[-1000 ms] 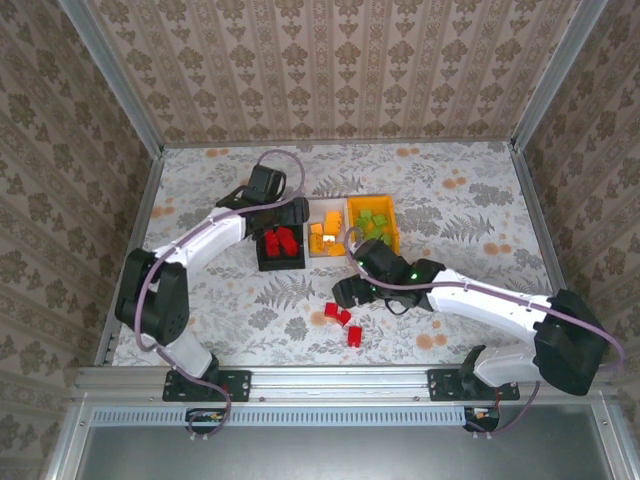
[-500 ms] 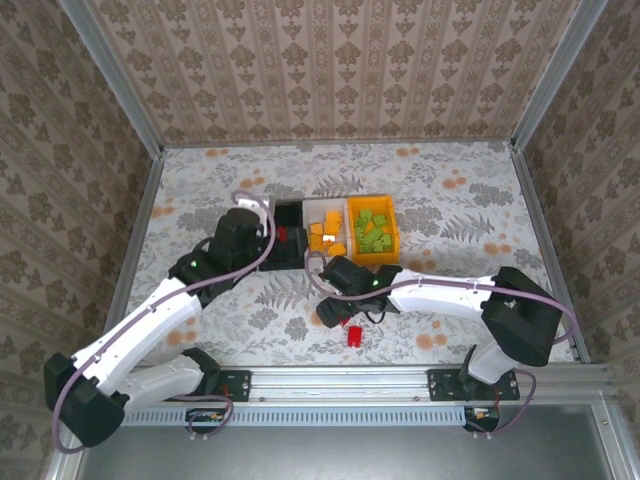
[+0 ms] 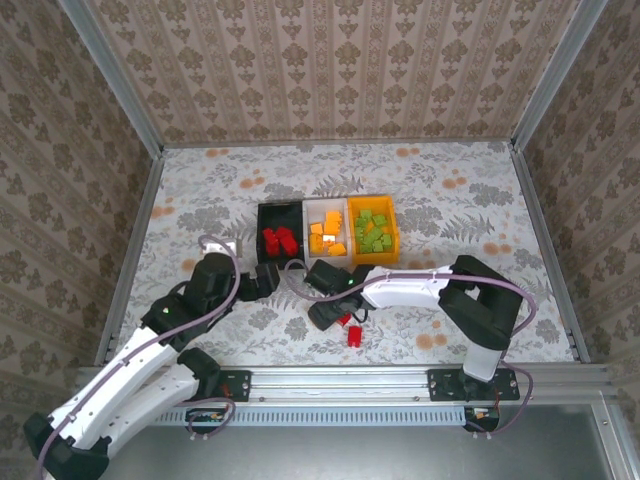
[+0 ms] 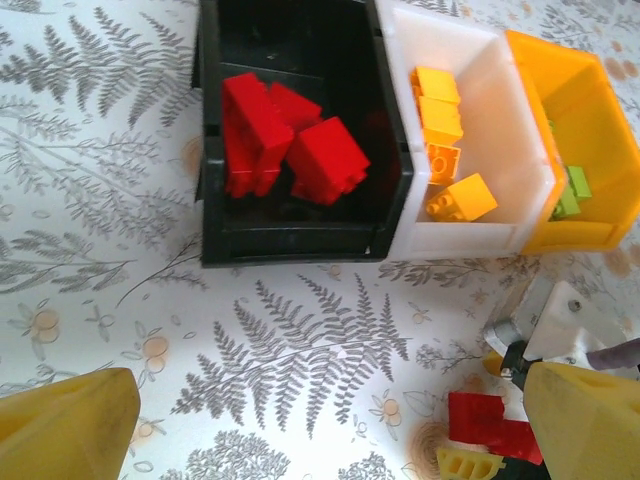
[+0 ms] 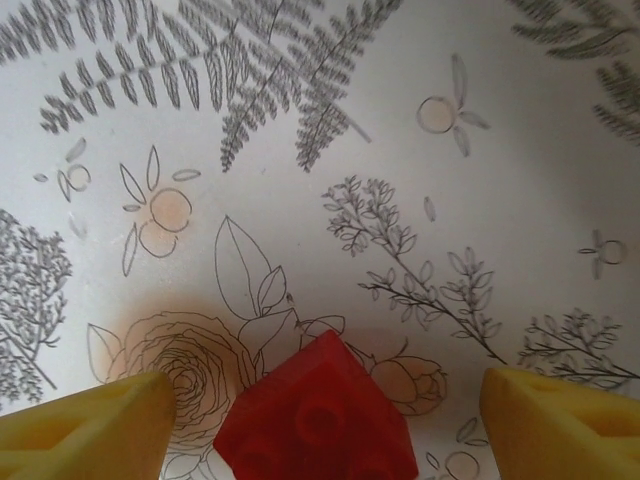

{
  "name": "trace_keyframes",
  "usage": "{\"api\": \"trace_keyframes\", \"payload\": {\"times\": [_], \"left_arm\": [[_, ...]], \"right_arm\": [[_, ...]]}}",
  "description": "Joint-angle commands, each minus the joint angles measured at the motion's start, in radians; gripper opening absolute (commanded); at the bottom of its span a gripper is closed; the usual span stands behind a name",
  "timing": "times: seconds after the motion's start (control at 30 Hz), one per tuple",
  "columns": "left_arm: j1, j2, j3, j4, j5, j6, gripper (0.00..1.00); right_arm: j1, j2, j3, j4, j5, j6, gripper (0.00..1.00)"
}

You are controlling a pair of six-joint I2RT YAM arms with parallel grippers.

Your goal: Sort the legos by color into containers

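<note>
Three joined containers stand mid-table: a black bin [image 3: 280, 212] [image 4: 300, 245] with red legos [image 4: 285, 145], a white bin [image 3: 325, 209] [image 4: 470, 235] with orange-yellow legos [image 4: 445, 130], and an orange bin [image 3: 392, 225] [image 4: 600, 120] with green legos [image 3: 372, 232]. My left gripper [image 3: 265, 280] [image 4: 330, 440] hangs open over bare table in front of the black bin. My right gripper [image 3: 328, 316] [image 5: 325, 430] is open, low over the table. A red lego [image 5: 315, 415] [image 3: 346, 320] lies between its yellow fingers [image 5: 85, 430], clear of both. Another red lego [image 3: 354, 337] lies just nearer.
The floral-patterned table is fenced by wallpapered walls and a metal rail [image 3: 340, 378] along the near edge. In the left wrist view the right arm's white wrist [image 4: 570, 320] sits close by the red lego [image 4: 490, 420] on the table.
My left arm has pulled back from over the black bin toward the near left, gripper open. My right gripper slid left over the loose red legos and its jaws narrowed a little.
</note>
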Motion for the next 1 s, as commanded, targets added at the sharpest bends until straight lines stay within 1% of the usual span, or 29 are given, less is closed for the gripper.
{"api": "trace_keyframes", "payload": {"times": [0.0, 0.17, 0.3, 0.4, 0.5, 0.63, 0.77, 0.87, 0.97], "left_arm": [[0.033, -0.036, -0.008, -0.054, -0.009, -0.016, 1.0], [0.079, -0.054, -0.006, -0.069, 0.015, -0.004, 1.0], [0.094, -0.044, -0.015, -0.059, 0.038, -0.001, 1.0], [0.096, -0.033, -0.018, -0.053, 0.048, 0.0, 1.0], [0.097, -0.032, -0.023, -0.048, 0.054, -0.001, 1.0], [0.097, -0.033, -0.024, -0.047, 0.059, 0.0, 1.0], [0.097, -0.04, -0.027, -0.058, 0.052, -0.001, 1.0], [0.097, -0.057, -0.042, -0.066, 0.044, -0.01, 1.0], [0.096, -0.077, -0.063, -0.06, 0.056, -0.02, 1.0]], "right_arm": [[0.022, 0.029, 0.032, -0.049, 0.002, -0.022, 0.77], [0.037, 0.026, 0.026, -0.047, 0.013, -0.019, 0.68], [0.038, 0.033, 0.037, -0.05, 0.022, -0.023, 0.52], [0.037, 0.031, 0.038, -0.045, 0.035, -0.022, 0.44], [0.037, 0.017, 0.035, -0.025, 0.045, -0.022, 0.38], [0.034, -0.023, 0.038, 0.015, 0.056, -0.017, 0.34], [0.011, -0.089, 0.067, 0.049, 0.048, -0.014, 0.33], [-0.019, -0.106, 0.136, 0.06, 0.018, -0.016, 0.33], [-0.047, -0.056, 0.258, 0.05, -0.018, -0.016, 0.33]]}}
